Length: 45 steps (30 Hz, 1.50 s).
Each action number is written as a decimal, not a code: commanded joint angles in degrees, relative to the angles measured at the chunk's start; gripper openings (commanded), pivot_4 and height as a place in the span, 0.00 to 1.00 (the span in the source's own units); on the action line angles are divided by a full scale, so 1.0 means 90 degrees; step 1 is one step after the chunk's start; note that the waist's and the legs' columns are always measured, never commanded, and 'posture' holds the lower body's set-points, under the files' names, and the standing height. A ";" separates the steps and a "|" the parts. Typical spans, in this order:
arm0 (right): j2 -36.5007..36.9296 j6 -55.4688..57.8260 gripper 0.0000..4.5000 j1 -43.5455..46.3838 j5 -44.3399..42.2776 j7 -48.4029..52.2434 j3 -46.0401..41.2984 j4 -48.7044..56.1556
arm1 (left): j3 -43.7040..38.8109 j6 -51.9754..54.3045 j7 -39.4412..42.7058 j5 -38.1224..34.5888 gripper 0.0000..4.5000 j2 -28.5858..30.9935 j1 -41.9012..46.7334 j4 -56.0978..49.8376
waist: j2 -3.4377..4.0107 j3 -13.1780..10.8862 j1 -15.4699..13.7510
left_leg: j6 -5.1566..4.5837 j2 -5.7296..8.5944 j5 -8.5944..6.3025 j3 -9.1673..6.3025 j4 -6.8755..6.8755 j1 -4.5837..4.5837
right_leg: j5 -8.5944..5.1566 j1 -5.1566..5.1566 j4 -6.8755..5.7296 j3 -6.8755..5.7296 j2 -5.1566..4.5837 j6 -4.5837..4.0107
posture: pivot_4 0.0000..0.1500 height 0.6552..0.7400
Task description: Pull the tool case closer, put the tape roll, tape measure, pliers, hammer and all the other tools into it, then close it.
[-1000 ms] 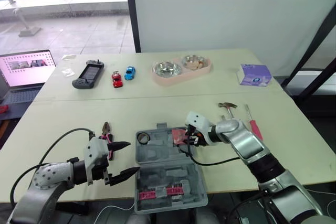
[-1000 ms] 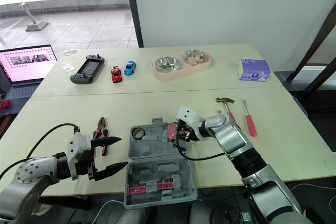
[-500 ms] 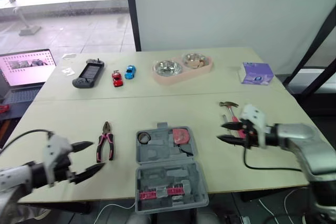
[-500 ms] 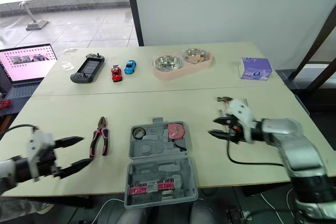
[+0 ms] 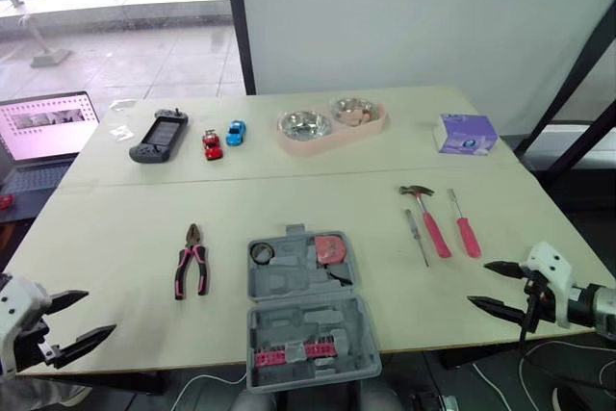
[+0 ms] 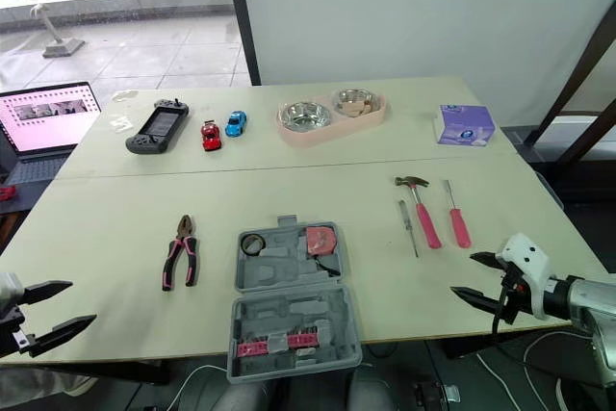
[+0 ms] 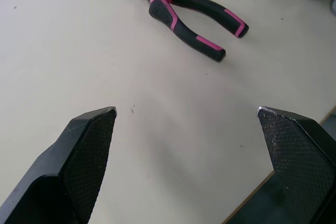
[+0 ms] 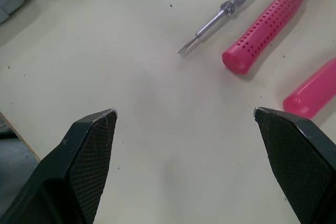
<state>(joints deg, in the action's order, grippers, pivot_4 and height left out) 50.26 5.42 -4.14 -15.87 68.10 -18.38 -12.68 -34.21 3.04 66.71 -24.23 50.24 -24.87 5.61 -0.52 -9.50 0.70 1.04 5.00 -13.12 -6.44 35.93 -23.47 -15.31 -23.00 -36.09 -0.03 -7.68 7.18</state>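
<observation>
The grey tool case (image 5: 310, 320) lies open near the table's front edge. In its far half sit the tape roll (image 5: 262, 253) and the red tape measure (image 5: 332, 248). The pink-handled pliers (image 5: 191, 261) lie left of the case, also seen ahead of my open left gripper (image 7: 186, 111). Right of the case lie the hammer (image 5: 428, 217), a thin screwdriver (image 5: 416, 236) and a red screwdriver (image 5: 465, 228). My left gripper (image 5: 65, 320) hangs open at the front left corner. My right gripper (image 5: 499, 288) stands open and empty at the front right edge, short of the hammer handle (image 8: 262, 30).
At the back stand a pink double bowl (image 5: 332, 124), two toy cars (image 5: 223, 138), a game controller (image 5: 160, 136) and a purple tissue box (image 5: 465, 134). A laptop (image 5: 48, 127) sits off the table's left side. The case's near rim reaches the front edge.
My right gripper let go of the tape measure in the case, opened wide and drew back to the front right edge. My left arm pulled back to the front left corner.
</observation>
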 commanded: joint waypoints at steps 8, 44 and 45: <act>0.0212 -0.0411 0.98 0.0157 -0.0040 0.0169 0.0007 -0.0282 | 0.0037 -0.0128 0.0114 0.0062 1.00 0.0076 0.0201 0.0014 | 0.0001 -0.0001 -0.0008 | 0.0000 0.0001 0.0000 0.0000 -0.0001 0.0000 | 0.0000 -0.0001 0.0001 0.0000 0.0001 0.0000 | 1.00 0.80; -0.0763 0.2387 0.98 0.2251 -0.1193 -0.0758 0.2176 0.3365 | 0.1860 0.6399 -0.7813 0.0224 1.00 -0.3709 0.3406 -0.3454 | -0.0039 -0.0039 -0.0146 | -0.0018 0.0015 0.0010 -0.0009 0.0022 -0.0002 | 0.0017 0.0005 -0.0011 -0.0012 0.0023 0.0033 | 1.00 0.80; -0.0775 0.2381 0.98 0.2251 -0.1185 -0.0779 0.2175 0.3361 | 0.1883 0.6449 -0.7894 0.0278 1.00 -0.3776 0.3527 -0.3359 | -0.0037 -0.0039 -0.0154 | -0.0018 0.0013 0.0010 -0.0009 0.0021 -0.0002 | 0.0018 0.0005 -0.0011 -0.0011 0.0026 0.0035 | 1.00 0.80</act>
<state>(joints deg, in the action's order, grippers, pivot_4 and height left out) 43.61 27.24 15.71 -25.64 61.22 2.04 15.81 -17.51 59.76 -2.11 -23.37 16.63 5.86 -25.04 -0.85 -9.84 -0.69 0.88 5.12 -13.02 -6.53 36.12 -23.49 -15.14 -22.95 -36.20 -0.13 -7.44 7.50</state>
